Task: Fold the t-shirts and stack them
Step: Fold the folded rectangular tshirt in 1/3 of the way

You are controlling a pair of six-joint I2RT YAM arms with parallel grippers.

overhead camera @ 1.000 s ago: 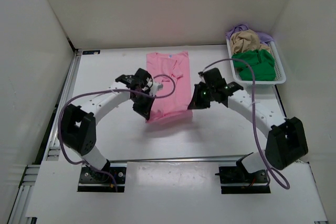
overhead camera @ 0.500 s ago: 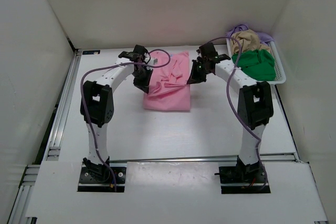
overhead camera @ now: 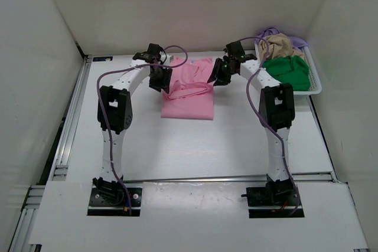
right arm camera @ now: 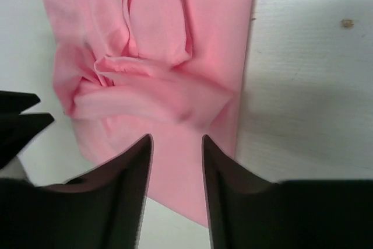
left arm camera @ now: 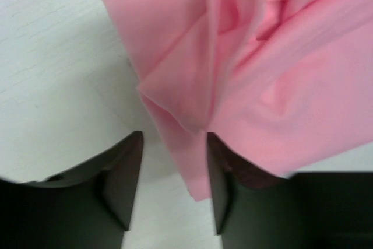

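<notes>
Both arms stretched far. L tool (overhead camera: 160, 81) and R tool (overhead camera: 218, 77): jaws spread, pinching nothing, over left and right edges of folded pink tee (overhead camera: 188, 103), counter (overhead camera: 177, 146) centre-far. Green tee (overhead camera: 289, 72), tan tee (overhead camera: 280, 45), lavender tee (overhead camera: 269, 30) in basket (overhead camera: 316, 82), far right.

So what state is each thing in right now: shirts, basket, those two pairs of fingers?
pink t-shirt: folded over, lying flat, top layer rumpled.
basket: holds three shirts.
green t-shirt: crumpled in the basket.
tan t-shirt: crumpled in the basket.
lavender t-shirt: mostly hidden behind the tan one.
left fingers: open over pink cloth.
right fingers: open over pink cloth.
</notes>
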